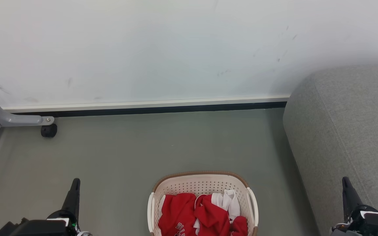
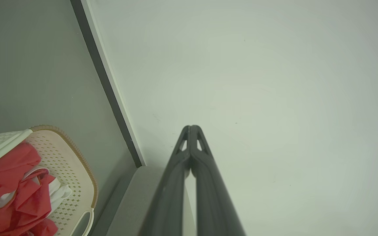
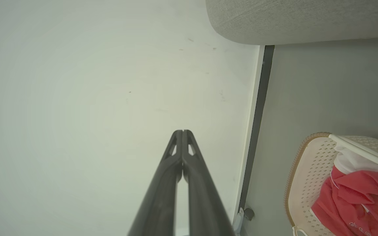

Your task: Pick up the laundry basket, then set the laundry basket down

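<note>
**Left gripper [image 1: 76, 181] and right gripper [image 1: 346, 179] both pressed together, laundry basket [image 1: 202, 185] on the floor between them**

The laundry basket stands on the grey-green floor [image 1: 126, 157] at the lower middle of the head view, and the bottom edge cuts off its near part. Its walls are cream with small holes, the rim is brown, and a white handle [image 1: 254, 206] sits on each side. Inside lie red and white clothes [image 1: 205, 213], one with printed letters.

The left gripper is well apart from the basket on its left side, and the right gripper is well apart on its right side. In each wrist view the two dark fingers [image 2: 205, 170] meet at the tips and hold nothing.

To the right of the basket, a grey fabric sofa [image 1: 346, 131] stands close to the right gripper. Behind the basket the floor runs to a white wall [image 1: 176, 49] with a pale and dark baseboard [image 1: 143, 105]. At the left, a grey metal leg [image 1: 18, 119] ends in a black caster [image 1: 48, 131].
</note>
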Robot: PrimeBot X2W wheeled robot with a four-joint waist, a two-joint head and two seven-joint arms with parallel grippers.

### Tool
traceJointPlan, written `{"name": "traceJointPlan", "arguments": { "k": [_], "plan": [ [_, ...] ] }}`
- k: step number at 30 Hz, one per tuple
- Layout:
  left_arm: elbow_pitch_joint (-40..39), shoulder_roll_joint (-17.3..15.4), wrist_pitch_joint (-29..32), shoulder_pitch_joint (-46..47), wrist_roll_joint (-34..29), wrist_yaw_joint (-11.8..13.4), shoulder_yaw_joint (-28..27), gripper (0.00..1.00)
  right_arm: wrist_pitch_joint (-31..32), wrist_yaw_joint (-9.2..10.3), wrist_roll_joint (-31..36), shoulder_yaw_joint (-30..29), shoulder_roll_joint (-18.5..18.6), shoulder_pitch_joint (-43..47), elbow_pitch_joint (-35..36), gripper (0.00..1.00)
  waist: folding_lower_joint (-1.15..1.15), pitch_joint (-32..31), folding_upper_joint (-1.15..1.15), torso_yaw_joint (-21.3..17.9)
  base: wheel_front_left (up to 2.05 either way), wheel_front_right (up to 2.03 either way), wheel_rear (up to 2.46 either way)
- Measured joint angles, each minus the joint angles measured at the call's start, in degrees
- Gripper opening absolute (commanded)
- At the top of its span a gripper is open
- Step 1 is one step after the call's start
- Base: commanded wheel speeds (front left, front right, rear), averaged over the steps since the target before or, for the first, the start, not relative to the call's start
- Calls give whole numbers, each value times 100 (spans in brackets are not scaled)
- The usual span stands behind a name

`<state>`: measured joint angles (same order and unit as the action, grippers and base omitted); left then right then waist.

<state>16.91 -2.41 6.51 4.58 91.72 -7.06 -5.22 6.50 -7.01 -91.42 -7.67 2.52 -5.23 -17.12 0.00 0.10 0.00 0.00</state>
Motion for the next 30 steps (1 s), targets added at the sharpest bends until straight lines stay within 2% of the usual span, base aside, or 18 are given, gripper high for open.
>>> {"name": "traceJointPlan", "arguments": {
  "k": [30],
  "plan": [
    [2, 0, 0, 0, 0, 0, 1, 0, 0, -2, 0, 1, 0, 0, 1, 0, 0, 0, 0, 0, 0, 0, 0]
  ]
}}
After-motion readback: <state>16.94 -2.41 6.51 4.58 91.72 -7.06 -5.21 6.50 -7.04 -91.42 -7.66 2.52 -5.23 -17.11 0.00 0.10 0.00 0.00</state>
